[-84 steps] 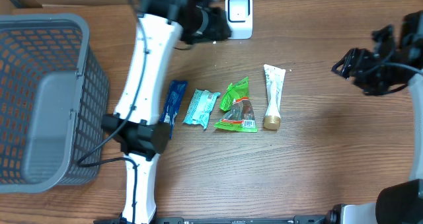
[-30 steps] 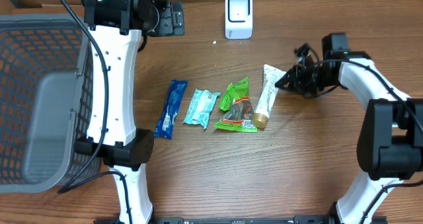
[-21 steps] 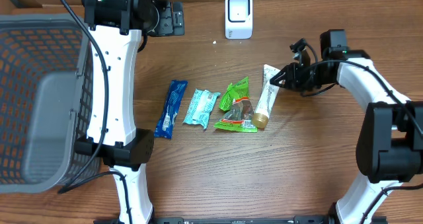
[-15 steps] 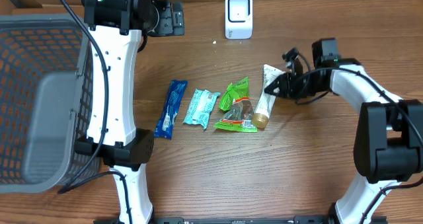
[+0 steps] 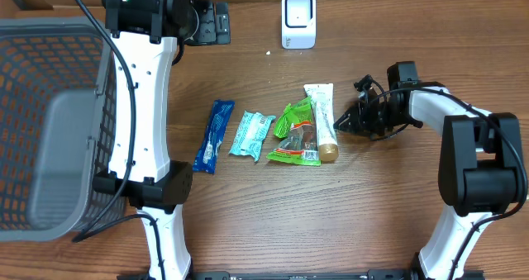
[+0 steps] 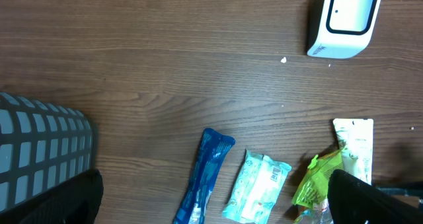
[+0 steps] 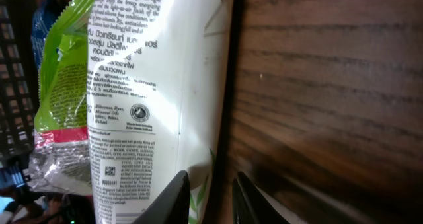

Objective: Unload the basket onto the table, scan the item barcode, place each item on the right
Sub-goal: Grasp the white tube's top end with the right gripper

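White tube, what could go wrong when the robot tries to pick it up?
1. The right arm's fingers sit at the edge of the white tube, only a little apart; they may shove it sideways instead of gripping it.
2. The tube lies flat against the green packet, so a pinch could catch that packet too.
3. The scanner is across the table; a weak edge grip might drop the tube on the way.

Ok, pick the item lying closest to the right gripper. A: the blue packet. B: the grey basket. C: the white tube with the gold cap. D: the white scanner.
C: the right gripper sits right at the edge of the white tube, well away from the others.
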